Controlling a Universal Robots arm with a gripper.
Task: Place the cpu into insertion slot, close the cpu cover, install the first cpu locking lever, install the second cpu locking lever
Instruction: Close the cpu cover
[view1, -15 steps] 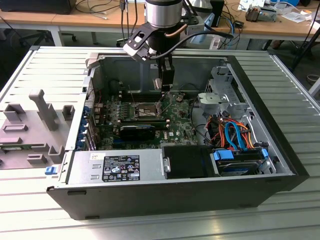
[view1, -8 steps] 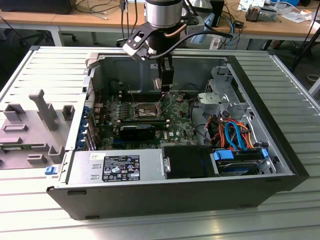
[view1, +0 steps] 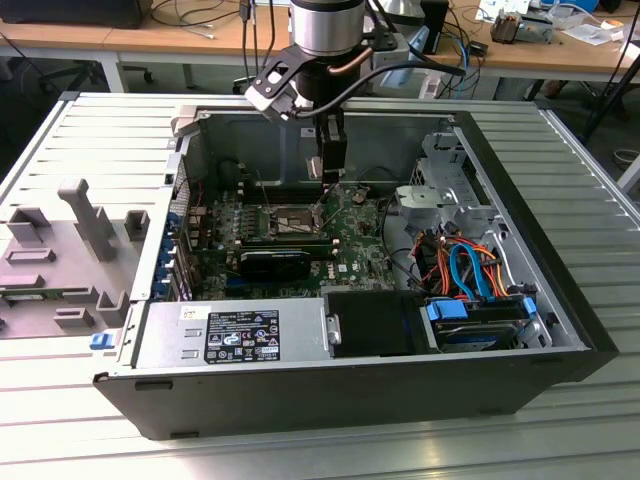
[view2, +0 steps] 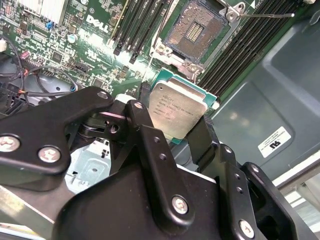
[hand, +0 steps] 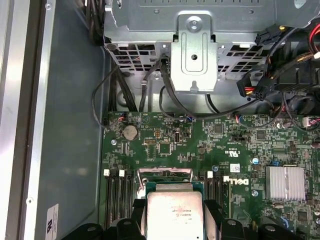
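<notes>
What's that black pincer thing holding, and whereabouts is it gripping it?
The pincer holds the cpu, the small flat chip with a silver-grey top, clamped by two opposite side edges.

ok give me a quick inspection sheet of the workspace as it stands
surface: slatted metal table, open computer case on it
cpu: clamped in the tool, above the board, not yet seated
insertion slot: uncovered, dark centre showing
cpu cover: raised open
clutter: grey plastic fixture on the exterior view's left
tool: shut on the cpu
cables: orange and blue bundle inside the case, black leads by the drive cage
surroundings: wooden desks behind
</notes>
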